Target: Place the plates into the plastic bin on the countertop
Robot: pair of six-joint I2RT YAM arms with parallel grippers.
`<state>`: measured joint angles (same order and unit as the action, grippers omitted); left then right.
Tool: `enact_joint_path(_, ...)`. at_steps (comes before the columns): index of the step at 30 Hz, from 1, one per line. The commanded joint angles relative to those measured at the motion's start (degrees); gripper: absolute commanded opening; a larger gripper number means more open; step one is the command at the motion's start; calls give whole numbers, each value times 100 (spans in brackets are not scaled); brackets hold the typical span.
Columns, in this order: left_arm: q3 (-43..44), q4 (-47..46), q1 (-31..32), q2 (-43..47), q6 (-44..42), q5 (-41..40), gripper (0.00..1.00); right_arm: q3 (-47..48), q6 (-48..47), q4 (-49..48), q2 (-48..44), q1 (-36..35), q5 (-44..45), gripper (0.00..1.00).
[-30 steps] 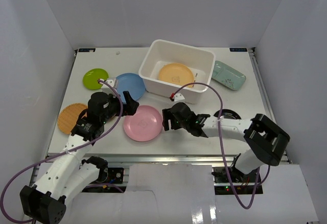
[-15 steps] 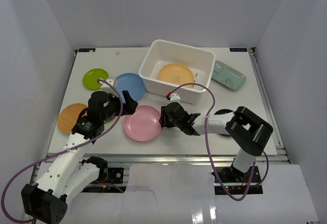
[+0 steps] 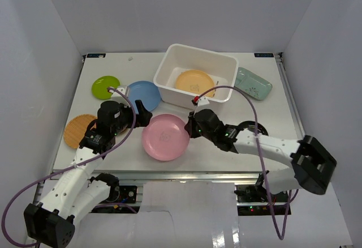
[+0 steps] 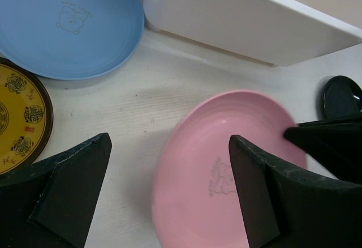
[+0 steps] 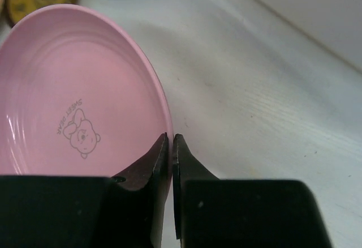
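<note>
Right now the small round pink plate (image 3: 165,137) is held up over the front middle of the flat white countertop (image 3: 141,67), outside the bin, with a little bear drawing printed on its face. Its right-hand rim is pinched between the two black fingers of the right gripper (image 3: 191,130), which are closed tight on that thin edge. In the right wrist view the gripped side appears to be raised off the surface.

Just behind the pink plate stands the white rectangular plastic bin (image 3: 195,48), and a round yellow-orange plate (image 3: 194,81) lies flat on its bottom. A round blue plate (image 3: 142,93) lies beside the bin's left wall, with a lime green plate (image 3: 105,85) further left. An orange woven-look plate (image 3: 76,130) lies near the left edge.

The left gripper (image 3: 144,114) hovers between the blue and pink plates with its jaws spread wide and nothing in them. A brown-gold patterned plate (image 4: 17,118) lies beneath the left arm's wrist. A black plate (image 3: 253,127) shows partly behind the right arm, and a pale mint oblong dish (image 3: 253,83) rests right of the bin.
</note>
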<state>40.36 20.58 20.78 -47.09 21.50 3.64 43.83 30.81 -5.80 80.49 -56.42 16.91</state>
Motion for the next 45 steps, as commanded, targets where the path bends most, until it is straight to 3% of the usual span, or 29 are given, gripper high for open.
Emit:
enact_joint_path(1, 121, -1, -30, 33, 21, -21, 96, 440, -566, 254, -1076, -18, 48, 8)
enact_joint_path(4, 130, 8, -56, 51, 30, -100, 96, 1091, -1189, 572, -1413, 87, 681, 8)
enact_joint_path(9, 113, 60, -74, 104, 39, -258, 96, 2179, -1683, 502, -1010, 1457, 543, 8)
enact_joint_path(17, 95, 78, -82, 148, 83, -232, 95, 4088, -1903, 571, 1099, 2749, 384, 8)
enact_joint_path(21, 95, 87, -82, 139, 74, -249, 95, 4265, -1544, 783, 1347, 3119, -361, 8)
enact_joint_path(24, 130, 43, -74, 69, 100, -119, 95, 4212, -1393, 651, 1276, 3243, -442, 8)
enact_joint_path(29, -1, -264, -82, -265, 301, 1231, 95, 4389, -1578, 1107, 1776, 3313, -206, 8)
enact_joint_path(30, -19, -300, -74, -457, 381, 1453, 95, 4284, -1569, 1082, 1795, 3313, -179, 10)
enact_joint_path(34, -256, -755, -74, -880, 1013, 2429, 95, 4080, -1543, 1028, 1900, 3322, -267, 46)
enact_joint_path(37, -704, -1529, 119, -1064, 1646, 2687, 95, 4211, -1569, 1160, 1962, 3322, -425, 63)
enact_joint_path(39, -801, -1785, 793, -1248, 1866, 2188, 95, 4431, -1621, 1431, 1962, 3322, -504, 70)
enact_joint_path(45, -180, -2014, 2666, -2373, 2078, 728, 95, 4090, -1578, 1337, 751, 3322, -829, 70)
